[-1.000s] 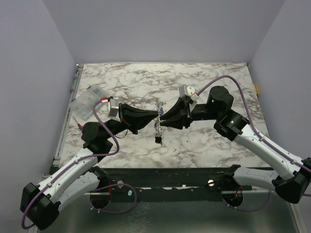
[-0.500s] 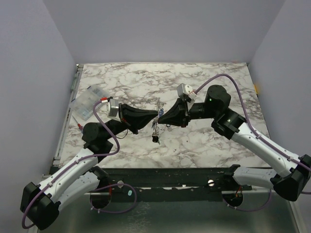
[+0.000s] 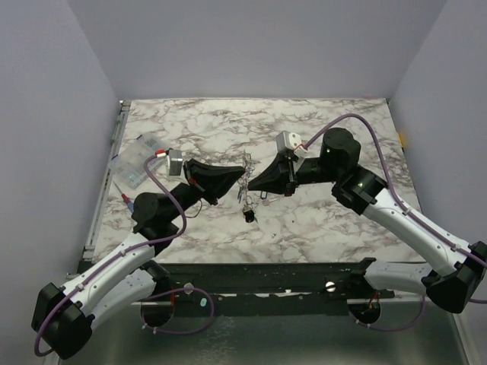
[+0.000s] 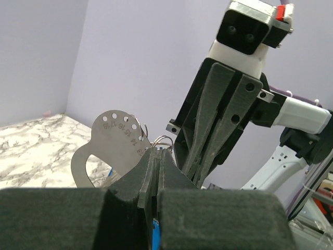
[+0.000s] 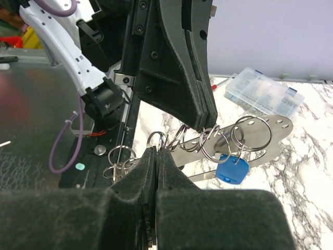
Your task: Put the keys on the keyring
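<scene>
Marble table (image 3: 319, 129): white with grey veins and plain pale lavender walls round it; your two arms meet above its middle.
Keyring (image 5: 179, 136): thin wire loops hung along a flat metal plate, held in the air between the two grippers, over the middle of the table.
Keys: a blue-headed key (image 5: 232, 169) hangs from a loop towards the right of the plate in the right wrist view. A dark-headed key (image 3: 248, 216) seems to dangle lowest, on the near side — whether it touches the marble you cannot tell.
Metal plate (image 5: 265, 127): flat and silvery, punched with a row of holes, carrying the wire loops.
Left gripper (image 4: 158, 153): closed tight, pinching the wire loops just beside the plate.
Right gripper (image 5: 156, 153): closed as well, nipping a loop at the other end of the plate, almost tip to tip with the left.
Compartment box (image 3: 137, 161): clear plastic, far left, well apart from the work.
Done, as I judge it: the blue and dark keys look already strung.
Left: no loose key shows, so you are probably late in the task — make sure the pinched loop is fully threaded before you let go.
</scene>
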